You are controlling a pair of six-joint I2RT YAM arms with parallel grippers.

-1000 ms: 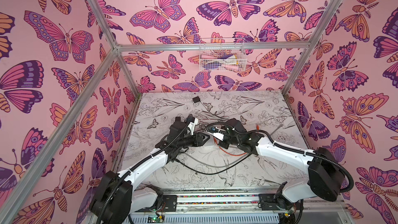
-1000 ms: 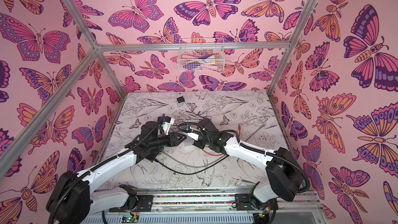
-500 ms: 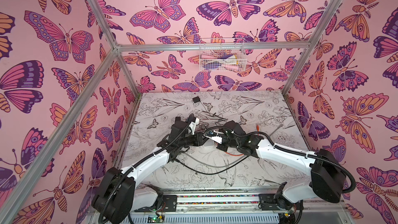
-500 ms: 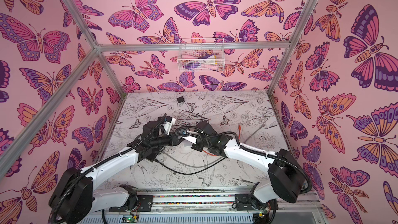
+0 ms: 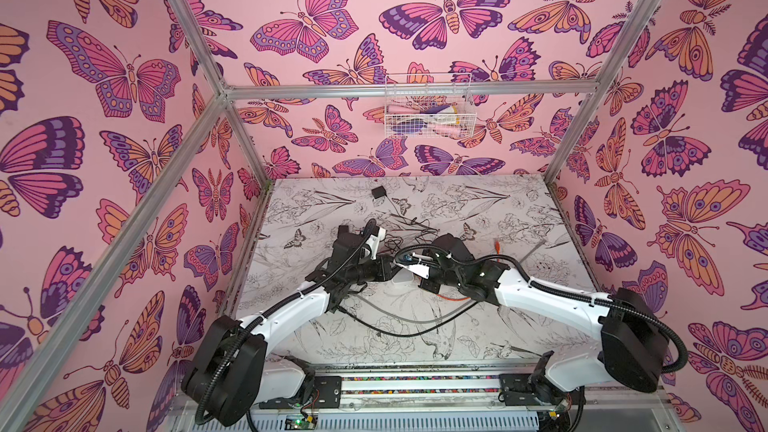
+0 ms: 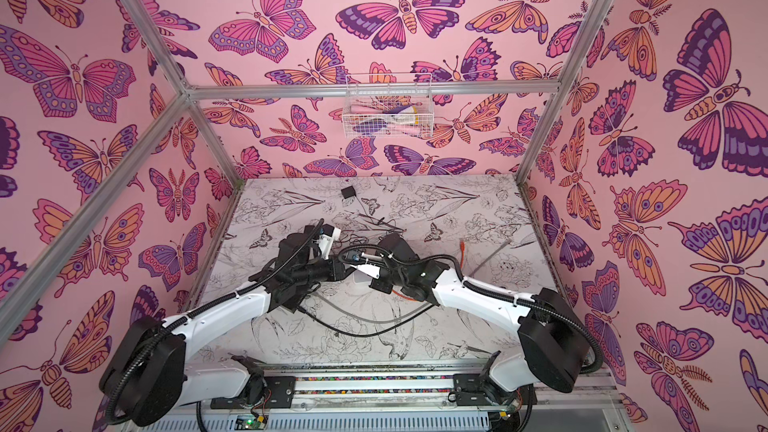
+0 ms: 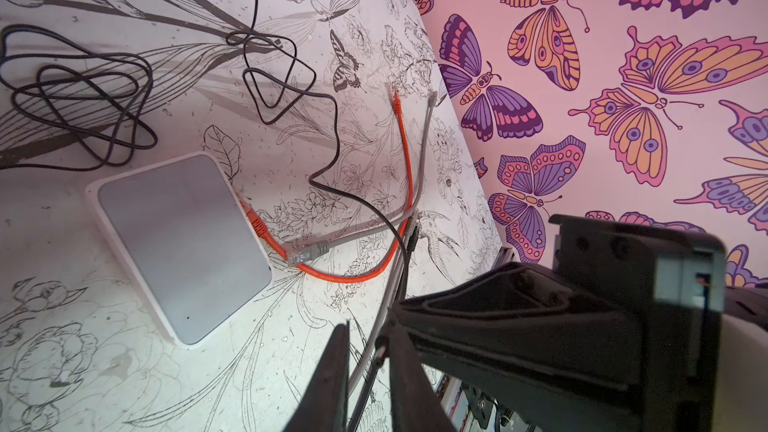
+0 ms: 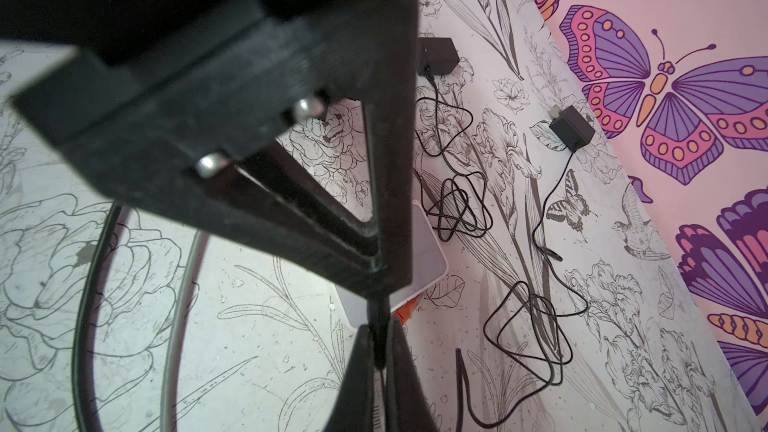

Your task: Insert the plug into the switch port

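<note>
In both top views the white switch [image 5: 400, 281] lies on the table [image 5: 519, 209], half hidden where the two arms meet.

From the left wrist, an orange cable [image 7: 405, 184] is already in the switch. The grey cable [image 7: 365, 231] has its clear plug [image 7: 298, 257] lying loose, just beside the port side. The left gripper [image 7: 368, 326] stands narrow in the air at the right gripper's tips, by a thin black cable's plug; whether it pinches that plug I cannot tell.

From the right wrist, the right gripper [image 8: 379, 326] is closed; whether it holds anything is unclear.

The step looks like handling the thin black cable's plug between the two grippers. Next it needs a firm hold on the plug, then a straight push into a free port
</note>
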